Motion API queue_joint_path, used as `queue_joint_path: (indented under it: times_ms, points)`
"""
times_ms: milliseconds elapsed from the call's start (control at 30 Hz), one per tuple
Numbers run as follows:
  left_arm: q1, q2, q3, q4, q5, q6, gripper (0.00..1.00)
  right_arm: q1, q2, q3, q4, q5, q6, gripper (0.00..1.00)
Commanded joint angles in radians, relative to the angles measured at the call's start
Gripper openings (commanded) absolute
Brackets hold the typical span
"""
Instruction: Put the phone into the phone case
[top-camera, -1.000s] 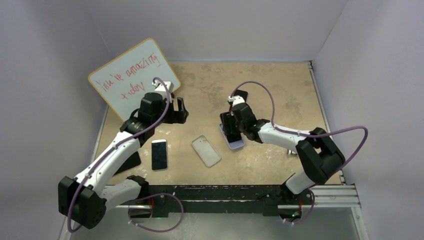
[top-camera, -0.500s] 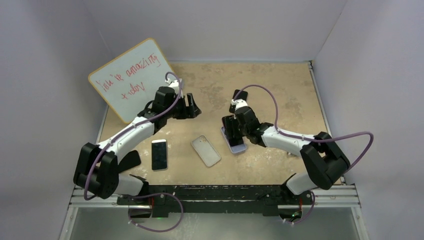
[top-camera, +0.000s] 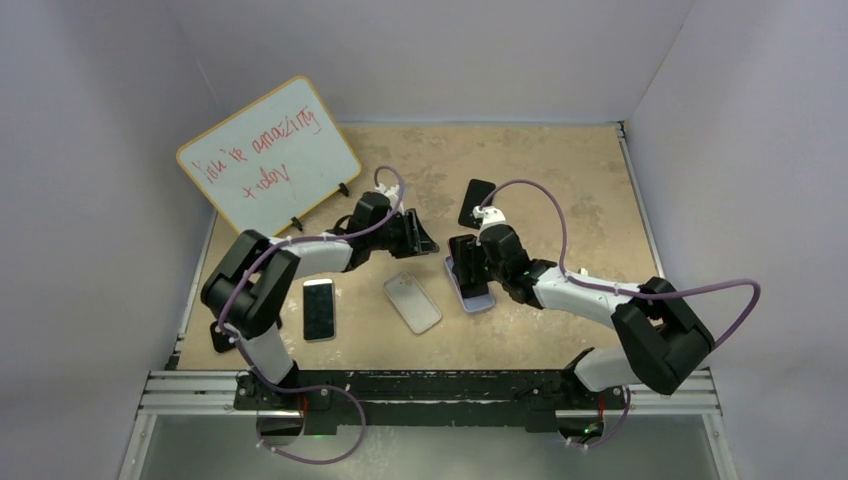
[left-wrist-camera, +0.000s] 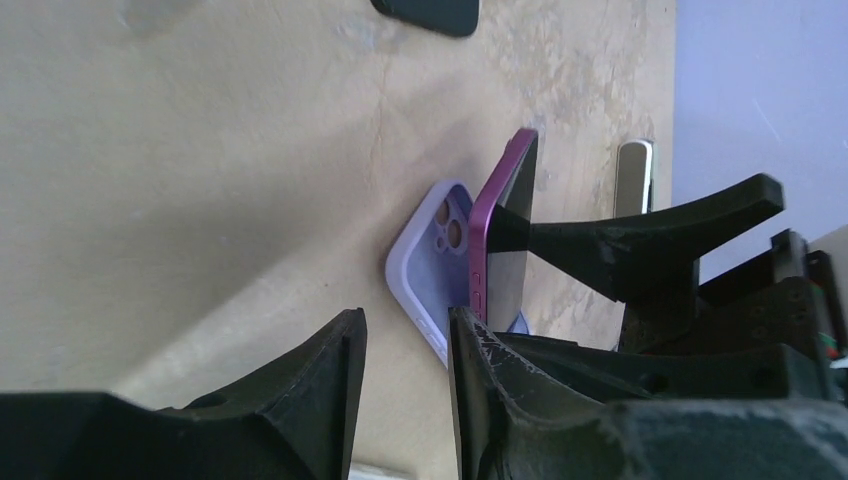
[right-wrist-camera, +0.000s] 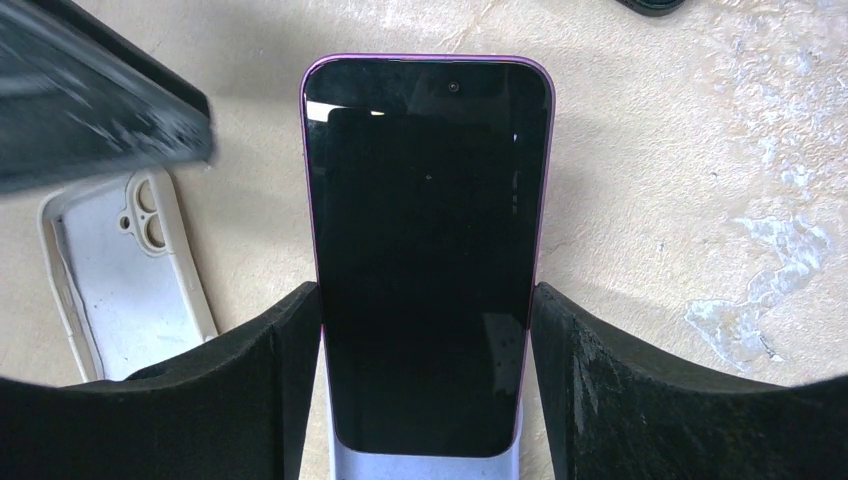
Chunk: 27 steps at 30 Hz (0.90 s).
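**A:** Where is the phone (right-wrist-camera: 428, 250) sitting?

**B:** It is leaning tilted, one end resting on the lilac case (left-wrist-camera: 430, 250) and the other raised off the desk (top-camera: 560, 190). I cannot tell whether that low end is sitting inside the rim.

**A:** What is holding it?

**B:** The right end effector (right-wrist-camera: 428, 330) is gripping it across its long edges. I am guessing this is leaving the back free to hinge down into the case.

**A:** And the left end effector (left-wrist-camera: 405, 335)?

**B:** It is hovering near the case without touching it. Its fingers are standing a narrow gap apart, with nothing between them.

**A:** Why there?

**B:** Probably for pinning the case, so that pressing is not sliding it away. The seating is looking only partly done.
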Motion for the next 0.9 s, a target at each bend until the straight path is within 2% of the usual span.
queue_joint_path:
  times_ms: [0, 267, 633, 867]
  points:
    - [-0.041, 0.060, -0.011, 0.179, 0.063, -0.110, 0.37, 0.005, -0.043, -0.016, 0.096, 0.021, 0.025, 0.44]
    - [-0.064, 0.148, -0.040, 0.270, 0.064, -0.181, 0.37, 0.005, -0.060, -0.048, 0.121, 0.021, 0.036, 0.43]
    - [-0.082, 0.223, -0.037, 0.297, 0.041, -0.200, 0.35, 0.006, -0.062, -0.060, 0.129, 0.015, 0.041, 0.43]
    - [-0.084, 0.247, -0.025, 0.329, 0.052, -0.223, 0.24, 0.006, -0.068, -0.051, 0.081, 0.004, 0.052, 0.42]
